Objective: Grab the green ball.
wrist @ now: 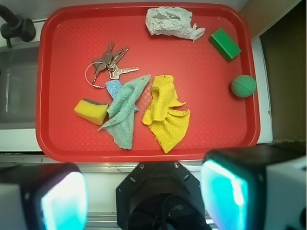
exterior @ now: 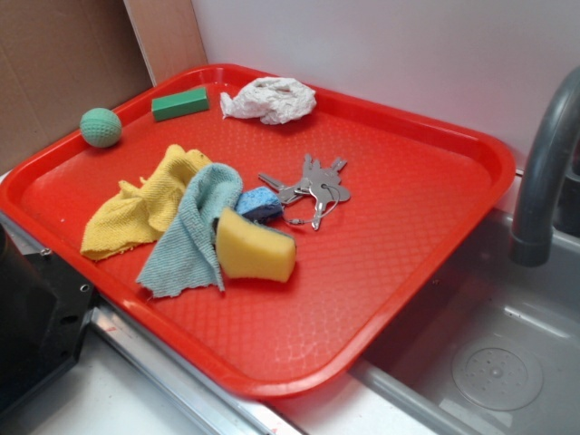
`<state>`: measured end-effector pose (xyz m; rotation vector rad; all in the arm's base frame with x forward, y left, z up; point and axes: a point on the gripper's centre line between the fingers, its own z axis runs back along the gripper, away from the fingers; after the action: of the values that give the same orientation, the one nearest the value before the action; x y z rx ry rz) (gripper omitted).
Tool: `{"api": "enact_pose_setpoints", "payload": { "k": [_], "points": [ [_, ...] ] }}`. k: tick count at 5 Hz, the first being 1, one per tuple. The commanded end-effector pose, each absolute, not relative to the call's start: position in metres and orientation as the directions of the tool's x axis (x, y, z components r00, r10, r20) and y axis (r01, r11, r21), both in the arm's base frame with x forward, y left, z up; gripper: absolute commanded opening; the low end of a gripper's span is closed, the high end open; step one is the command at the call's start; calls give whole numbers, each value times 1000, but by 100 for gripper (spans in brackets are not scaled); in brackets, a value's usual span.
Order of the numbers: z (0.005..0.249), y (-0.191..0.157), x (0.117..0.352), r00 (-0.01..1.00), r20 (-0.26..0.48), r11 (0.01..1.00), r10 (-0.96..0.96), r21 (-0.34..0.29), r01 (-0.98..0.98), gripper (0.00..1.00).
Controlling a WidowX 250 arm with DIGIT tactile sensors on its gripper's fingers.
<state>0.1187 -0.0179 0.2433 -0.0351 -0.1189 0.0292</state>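
Note:
The green ball is small, teal and dimpled, and lies at the far left edge of the red tray. In the wrist view the ball lies at the right side of the tray. My gripper hangs high above the counter in front of the tray, far from the ball. Its two fingers with cyan pads stand wide apart with nothing between them. The gripper is out of sight in the exterior view.
On the tray lie a flat green block, crumpled white paper, keys, a yellow sponge, a blue-green cloth and a yellow cloth. The robot's black base stands at the tray's near side. A sink with a tap lies beside it.

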Motion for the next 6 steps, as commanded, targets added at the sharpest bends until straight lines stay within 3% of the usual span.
{"api": "enact_pose_setpoints", "payload": {
  "k": [1,2,3,4,5,6],
  "points": [
    [243,-18,119,993,118,999,31,-37,-27,100],
    [193,29,168,970,-16,969,241,63,-239,100],
    [169,63,207,903,5,896,429,125,-427,100],
    [158,80,250,753,173,750,635,98,-654,100],
    [157,92,286,563,249,556,788,105,-824,100],
    [157,92,286,563,249,556,788,105,-824,100]
  ]
}}
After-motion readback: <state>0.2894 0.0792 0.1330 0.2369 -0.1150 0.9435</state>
